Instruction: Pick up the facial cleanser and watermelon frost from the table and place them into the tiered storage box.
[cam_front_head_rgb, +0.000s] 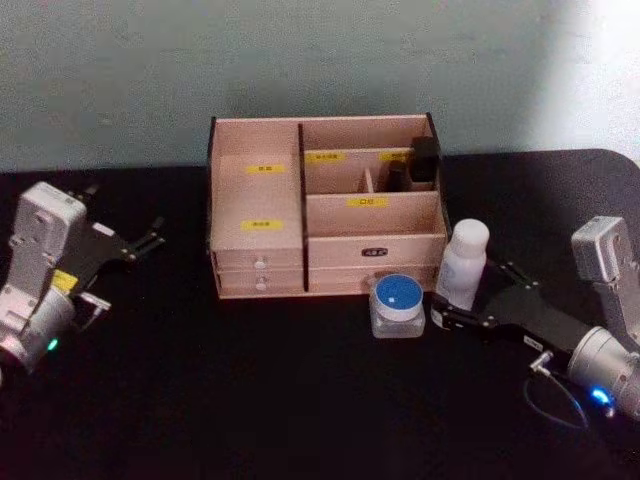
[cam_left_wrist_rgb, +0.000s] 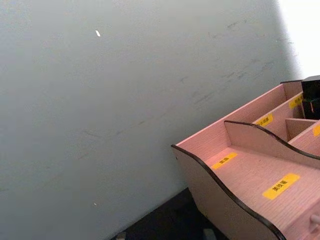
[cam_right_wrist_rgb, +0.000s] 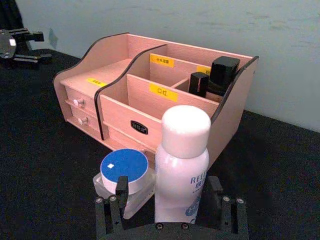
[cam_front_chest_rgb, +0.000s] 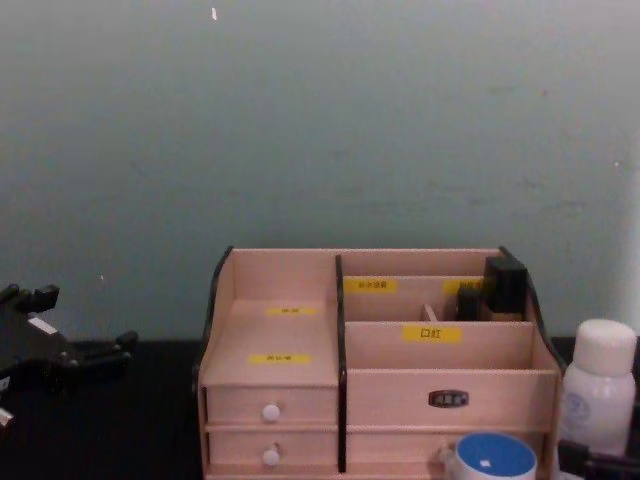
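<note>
The tall slim white plastic bottle of facial cleanser (cam_front_head_rgb: 464, 258) is seen standing upright on the black table (cam_front_head_rgb: 250, 400), directly between the 2 fingers of the right gripper (cam_front_head_rgb: 470, 298). Its long axis is vertical, square to the line of closing. The jaws are held apart: in the right wrist view a gap is left on the jar's side, while the other finger lies very close to the bottle wall, and no squeeze is shown.

The squat clear jar of watermelon frost with the round blue lid (cam_front_head_rgb: 397, 305) is found just outside that gripper's left-hand finger, just beside the bottle, so little room is left there. Just beyond the fingertips the light wooden tiered storage box with yellow labels (cam_front_head_rgb: 255, 200) is set.

The left gripper (cam_front_head_rgb: 148, 240) is parked well apart, to the left of the box, with fingers spread and empty. The right arm is judged the nearer for both items. A closing low on the bottle is judged the next need, then a lift over the box's front wall.
</note>
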